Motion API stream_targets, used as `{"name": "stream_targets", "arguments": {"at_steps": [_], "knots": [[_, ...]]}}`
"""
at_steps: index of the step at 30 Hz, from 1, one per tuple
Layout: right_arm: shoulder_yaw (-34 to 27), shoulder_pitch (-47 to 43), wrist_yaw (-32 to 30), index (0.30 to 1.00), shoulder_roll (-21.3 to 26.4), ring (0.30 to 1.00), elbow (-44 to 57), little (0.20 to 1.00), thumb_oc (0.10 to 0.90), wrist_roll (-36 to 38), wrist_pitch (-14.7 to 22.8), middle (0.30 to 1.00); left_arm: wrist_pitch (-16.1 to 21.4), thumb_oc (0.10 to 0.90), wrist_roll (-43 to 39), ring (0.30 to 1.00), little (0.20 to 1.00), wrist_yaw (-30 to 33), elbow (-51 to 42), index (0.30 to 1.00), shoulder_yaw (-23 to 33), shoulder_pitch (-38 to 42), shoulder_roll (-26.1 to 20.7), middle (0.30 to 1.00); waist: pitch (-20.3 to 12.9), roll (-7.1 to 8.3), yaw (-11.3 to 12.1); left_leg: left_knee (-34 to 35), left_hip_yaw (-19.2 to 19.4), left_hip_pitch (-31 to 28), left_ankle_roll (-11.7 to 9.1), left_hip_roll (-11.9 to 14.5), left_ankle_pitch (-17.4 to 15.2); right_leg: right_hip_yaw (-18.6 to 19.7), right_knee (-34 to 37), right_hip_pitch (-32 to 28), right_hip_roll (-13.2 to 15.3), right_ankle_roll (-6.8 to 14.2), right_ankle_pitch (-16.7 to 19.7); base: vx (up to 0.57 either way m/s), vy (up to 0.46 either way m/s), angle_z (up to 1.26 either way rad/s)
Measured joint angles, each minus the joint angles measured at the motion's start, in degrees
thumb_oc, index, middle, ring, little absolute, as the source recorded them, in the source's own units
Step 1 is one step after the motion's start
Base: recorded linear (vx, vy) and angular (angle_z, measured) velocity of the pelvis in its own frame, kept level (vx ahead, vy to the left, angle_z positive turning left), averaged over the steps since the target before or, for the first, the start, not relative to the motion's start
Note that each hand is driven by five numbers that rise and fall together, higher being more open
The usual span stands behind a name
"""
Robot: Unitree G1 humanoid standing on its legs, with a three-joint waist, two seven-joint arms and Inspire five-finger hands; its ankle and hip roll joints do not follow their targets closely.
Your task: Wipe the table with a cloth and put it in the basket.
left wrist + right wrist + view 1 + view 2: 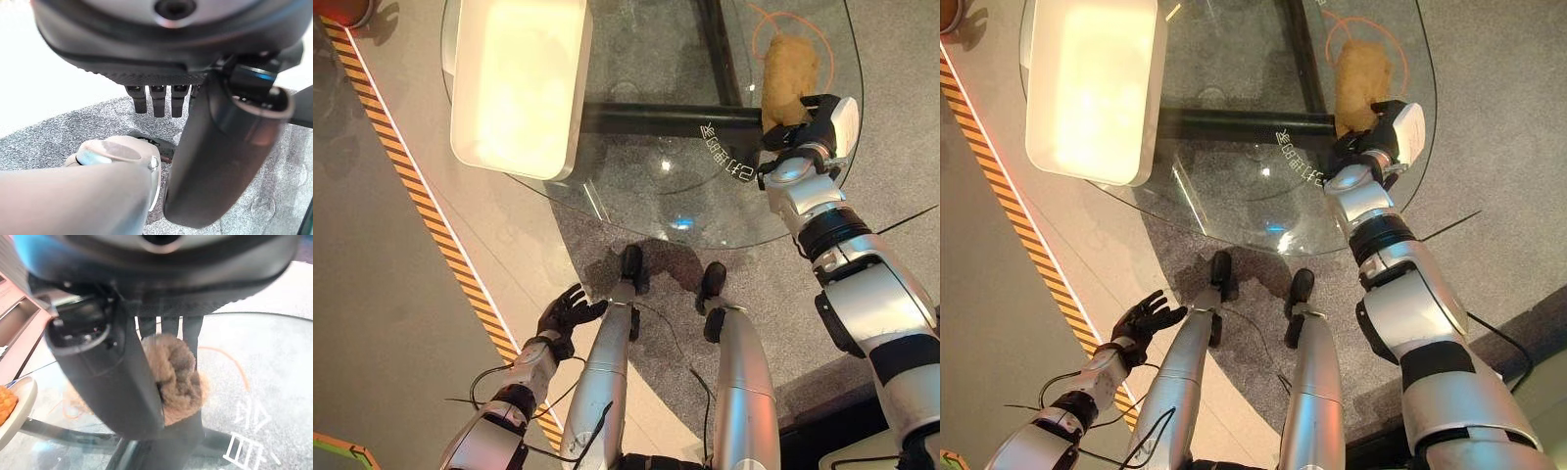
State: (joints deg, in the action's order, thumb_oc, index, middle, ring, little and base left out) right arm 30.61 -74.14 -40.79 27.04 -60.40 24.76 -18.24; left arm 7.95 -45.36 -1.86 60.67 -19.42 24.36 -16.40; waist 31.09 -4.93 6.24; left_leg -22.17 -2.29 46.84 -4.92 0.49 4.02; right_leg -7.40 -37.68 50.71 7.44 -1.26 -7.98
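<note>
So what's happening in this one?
The robot's right hand is closing on a tan cloth lying on the glass table, inside an orange ring marked on the glass. The white basket sits at the table's other end, so the cloth is not yet in it. The left hand hangs open low beside the robot, holding nothing.
</note>
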Motion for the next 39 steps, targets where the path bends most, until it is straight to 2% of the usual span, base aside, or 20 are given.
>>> {"name": "stream_targets", "arguments": {"at_steps": [15, 26, 33, 39], "knots": [[0.70, 0.00, 1.44, 0.300, 0.08, 0.300, -0.54, 0.200, 0.100, -1.23, 0.33, 0.300, 0.00, 0.800, -0.02, 0.900, 0.900, 0.01, -0.06, 0.900, -0.17, 0.01, 0.02, 0.900, -0.06, -0.41, -0.03, 0.15, -0.16, -0.10, -0.24, 0.05, 0.48, -0.11, -0.18, 0.04, -0.01, -0.18, 0.08, 0.00, 0.000, 0.00], [6.63, 0.20, 8.53, 0.300, 0.87, 0.300, 1.08, 0.200, 0.100, -16.90, 1.17, 0.300, -0.01, 0.800, -0.02, 0.900, 0.900, 0.12, -1.32, 0.900, -0.17, 0.07, 0.05, 0.900, -0.03, -0.51, -0.46, 1.15, -0.15, 0.17, -0.57, 0.40, 0.83, -0.17, -0.05, 0.78, -0.34, -0.26, 0.09, 0.00, 0.000, 0.00], [9.08, 0.50, 12.49, 0.300, 2.23, 0.300, 3.29, 0.200, 0.100, -23.76, 1.93, 0.300, 0.00, 0.800, -0.02, 0.900, 0.900, 0.14, -1.24, 0.900, -0.20, 0.07, 0.30, 0.900, -0.09, -1.71, -0.46, 1.32, -0.16, 0.19, -0.67, 0.55, 0.90, -0.27, -0.10, 0.92, -0.48, -0.34, 0.03, 0.00, 0.000, 0.00], [11.16, 0.57, 14.88, 0.300, 2.44, 0.300, 4.88, 0.200, 0.100, -25.94, 3.36, 0.300, 0.00, 0.800, -0.02, 0.900, 0.900, 0.11, -1.36, 0.900, -0.20, 0.07, 0.30, 0.900, -0.12, -1.76, -0.44, 2.14, -0.17, 0.01, -0.89, 0.63, 1.27, -0.52, -0.03, 1.04, -0.51, -0.32, -0.09, 0.00, 0.000, 0.00]]}}
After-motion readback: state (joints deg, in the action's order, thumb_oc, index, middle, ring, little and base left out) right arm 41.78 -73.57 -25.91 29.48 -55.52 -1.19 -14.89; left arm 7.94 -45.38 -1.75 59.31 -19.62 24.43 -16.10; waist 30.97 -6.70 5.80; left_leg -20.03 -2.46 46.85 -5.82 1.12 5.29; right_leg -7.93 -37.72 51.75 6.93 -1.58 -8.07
